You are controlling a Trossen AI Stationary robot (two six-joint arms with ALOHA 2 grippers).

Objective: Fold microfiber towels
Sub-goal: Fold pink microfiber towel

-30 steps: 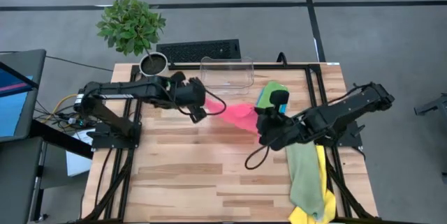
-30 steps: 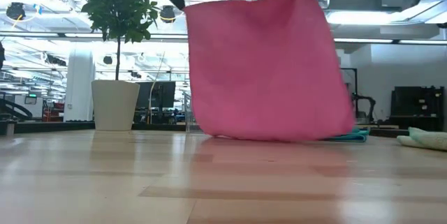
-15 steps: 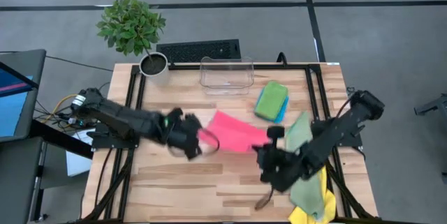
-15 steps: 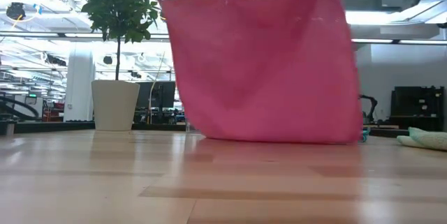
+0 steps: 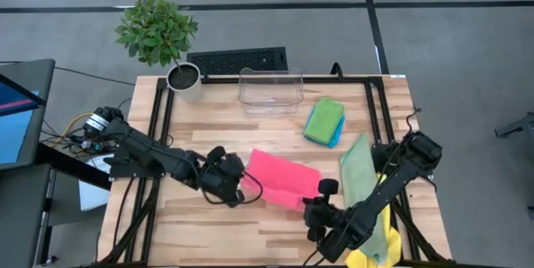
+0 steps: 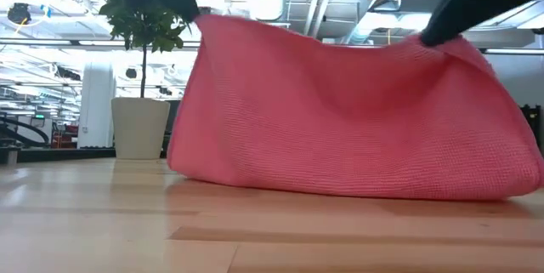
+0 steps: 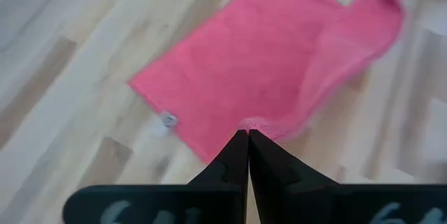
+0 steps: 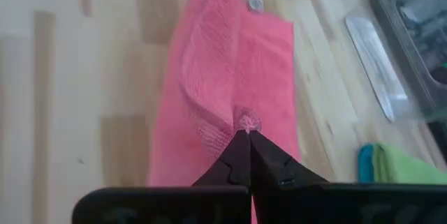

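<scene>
We see a bright pink microfiber towel (image 5: 282, 178), a soft, finely knitted cloth with a small white tag near one edge, lying near the middle of the pale wooden slatted bench (image 5: 209, 226). From above it reads as a rectangle whose long axis runs slantwise, from the left gripper's side down toward the right gripper's side. In the low view the pink towel (image 6: 340, 128) sags in a shallow curve between two raised corners, its lower edge resting on the bench.

The left gripper (image 5: 243, 186) has its fingers pressed fully together on one corner of the towel; the left wrist view shows the fabric puckered right at the fingertips (image 7: 248, 135). The right gripper (image 5: 312, 211) is likewise closed tight on the opposite near corner, with a small bunch of pink cloth pinched at its tips (image 8: 246, 130) and a loose fold rising beside it.

Well apart, toward the far right of the bench, a folded bright green towel (image 5: 323, 118) lies on top of a bright blue towel (image 5: 337, 133), of which only an edge shows. A pale sage green towel (image 5: 360, 176) stretches lengthwise along the right side, partly under the right arm, and a yellow towel (image 5: 367, 258) appears to lie at the near right edge, though most of it is covered.
</scene>
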